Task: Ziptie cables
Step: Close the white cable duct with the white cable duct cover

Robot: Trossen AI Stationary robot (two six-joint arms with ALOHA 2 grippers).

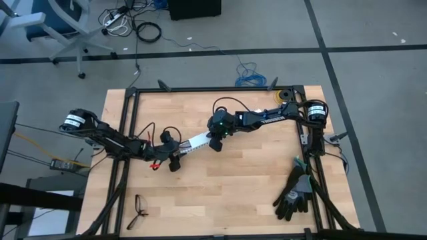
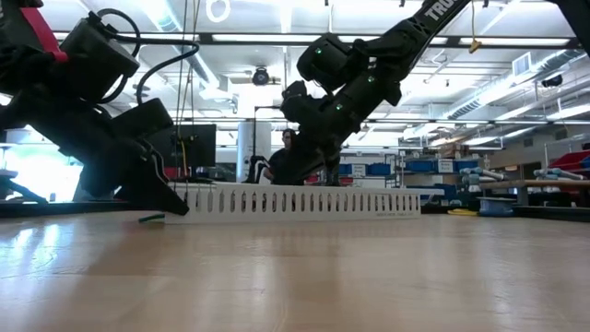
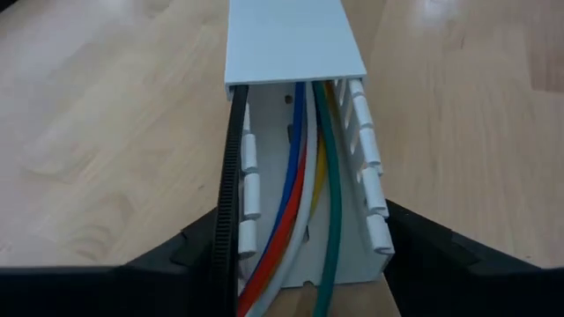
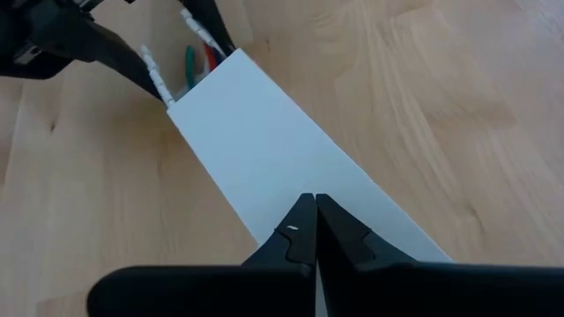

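Two dark fingers (image 3: 203,251) of the left gripper (image 3: 300,255) stand apart on either side of the open end of a white slotted channel (image 3: 295,53), one at each slotted wall; whether they press the walls I cannot tell. Inside that channel lie the cables (image 3: 304,185): blue, red, white, yellow and green wires running lengthwise along its floor, with a thin black ribbed strip (image 3: 233,176) lying along one wall of the channel. Beyond the open end, a flat white cover closes the channel's top.

Farther along the channel, the right gripper (image 4: 315,231) hangs over the cover with its fingers (image 4: 295,238) pressed together, their tips at the cover and nothing between them.

Seen from above, the channel lies near the middle of the wooden bench (image 1: 233,193). Toward the bench's near right corner from the channel lies a pair of dark gloves (image 1: 293,193); toward the near left corner, a pair of glasses (image 1: 139,210).
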